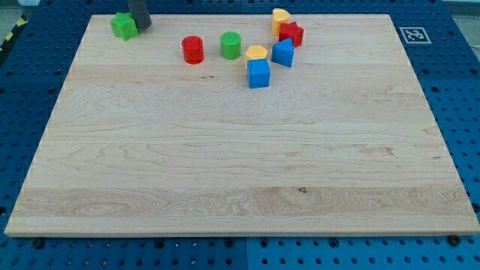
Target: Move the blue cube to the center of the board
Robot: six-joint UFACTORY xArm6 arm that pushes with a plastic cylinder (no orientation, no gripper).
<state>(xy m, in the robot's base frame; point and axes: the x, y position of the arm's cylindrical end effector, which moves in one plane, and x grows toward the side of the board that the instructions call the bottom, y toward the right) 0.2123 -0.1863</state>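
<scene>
The blue cube (258,73) sits on the wooden board (240,165) near the view's top, a little right of the middle. A yellow block (256,52) touches its top side. A second blue block (283,53) lies just to its upper right. My tip (142,25) is at the view's top left, right beside a green star-like block (124,26), far to the left of the blue cube.
A red cylinder (193,50) and a green cylinder (230,46) stand left of the blue cube. A red star-like block (291,34) and another yellow block (280,17) lie at the top. A fiducial marker (412,34) is at the board's top right corner.
</scene>
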